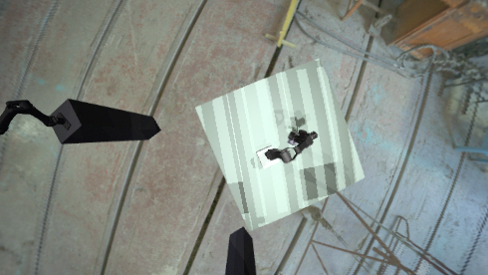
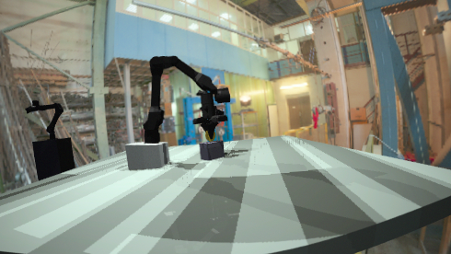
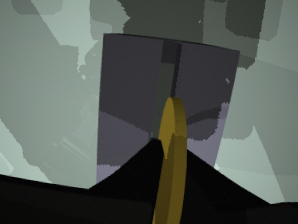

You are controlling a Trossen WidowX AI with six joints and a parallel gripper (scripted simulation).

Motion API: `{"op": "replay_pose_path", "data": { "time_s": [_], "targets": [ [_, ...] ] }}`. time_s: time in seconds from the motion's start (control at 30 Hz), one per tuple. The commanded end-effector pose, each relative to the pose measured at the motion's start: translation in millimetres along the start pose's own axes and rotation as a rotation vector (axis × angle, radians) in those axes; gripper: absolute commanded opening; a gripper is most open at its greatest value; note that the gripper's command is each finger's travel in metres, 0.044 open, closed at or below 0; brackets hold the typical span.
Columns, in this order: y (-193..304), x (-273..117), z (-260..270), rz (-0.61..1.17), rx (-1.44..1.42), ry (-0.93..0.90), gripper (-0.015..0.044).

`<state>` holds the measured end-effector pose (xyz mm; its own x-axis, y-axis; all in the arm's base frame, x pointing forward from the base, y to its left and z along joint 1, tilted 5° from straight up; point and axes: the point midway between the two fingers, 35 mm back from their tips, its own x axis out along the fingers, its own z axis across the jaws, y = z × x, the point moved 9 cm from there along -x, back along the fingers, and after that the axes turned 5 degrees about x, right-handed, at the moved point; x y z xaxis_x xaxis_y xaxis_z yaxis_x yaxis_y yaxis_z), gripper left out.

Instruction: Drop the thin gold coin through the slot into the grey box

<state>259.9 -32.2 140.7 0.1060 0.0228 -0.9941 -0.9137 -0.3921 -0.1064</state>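
1. Exterior view: we see the striped table [image 1: 224, 125] [image 2: 276, 221] [image 3: 40, 90] beneath the grey box.
2. Our black arm [image 1: 286, 155] [image 2: 156, 87] arches towards the box from a pale block [image 1: 261, 161] [image 2: 135, 161] near it.
3. The grey box [image 1: 291, 141] [image 2: 212, 151] [image 3: 130, 85] is our landmark.
4. Above it, our gripper [image 1: 299, 136] [image 2: 211, 133] [image 3: 162, 149] points down, fingers clenched on the coin.
5. The gold coin [image 2: 208, 138] [image 3: 175, 150] stands upright over the box's lid; we can't tell whether its lower edge has entered.
6. The lid's slot [image 3: 164, 85] runs roughly along the coin's line.

Pale striped tabletop [image 1: 224, 115] set askew, black arm [image 1: 286, 155] over it — wooden cabinet [image 1: 433, 25] at upper right
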Motion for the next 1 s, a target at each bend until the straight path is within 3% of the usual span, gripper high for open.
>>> {"op": "replay_pose_path", "data": {
  "time_s": [0.0, 0.17, 0.47, 0.8, 0.97],
  "targets": [
    [0, 0, 0, 0.0, 0.0, 0.0, 0.0026],
    [0, 0, 0, 0.0, 0.0, 0.0, 0.0157],
    [0, 0, 0, 0.0, 0.0, 0.0, 0.0161],
    [0, -27, 0, 0.001, 0.0, -0.001, 0.0423],
    [4, -62, 2, 0.005, 0.002, -0.003, 0.044]
  ]
}}
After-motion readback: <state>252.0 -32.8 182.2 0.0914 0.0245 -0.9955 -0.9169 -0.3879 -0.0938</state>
